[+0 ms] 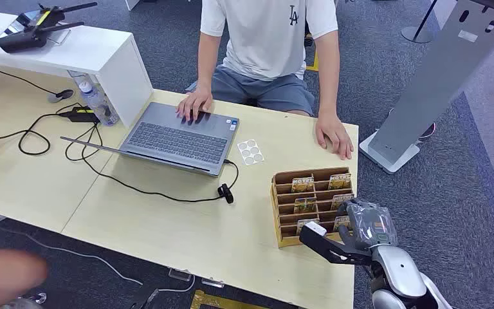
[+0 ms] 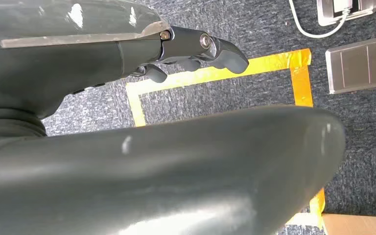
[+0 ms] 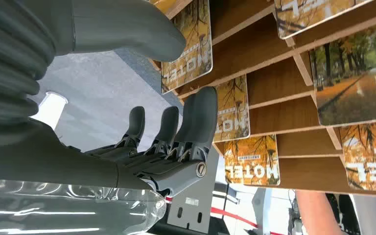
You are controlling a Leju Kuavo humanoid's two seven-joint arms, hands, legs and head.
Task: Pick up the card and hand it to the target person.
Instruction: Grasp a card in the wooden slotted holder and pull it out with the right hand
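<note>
A wooden card rack [image 1: 274,212] stands at the table's front right corner, with several autumn-printed hotel cards [image 1: 302,185] in its slots. My right hand [image 1: 366,224] hovers at the rack's right front side. Up close, its thumb [image 3: 127,29] and fingers [image 3: 198,117] lie apart on either side of one card [image 3: 188,44] that sits in the rack [image 3: 274,93]; nothing is gripped. My left hand [image 2: 196,54] hangs over the carpet, its fingers loosely bent and holding nothing. A person in a white T-shirt [image 1: 270,38] sits across the table.
The person's hands rest on a grey laptop [image 1: 180,138] and on the table edge [image 1: 334,135]. A black cable plug [image 1: 226,192] and a white sticker sheet [image 1: 250,152] lie left of the rack. A grey stand [image 1: 424,96] rises right of the table.
</note>
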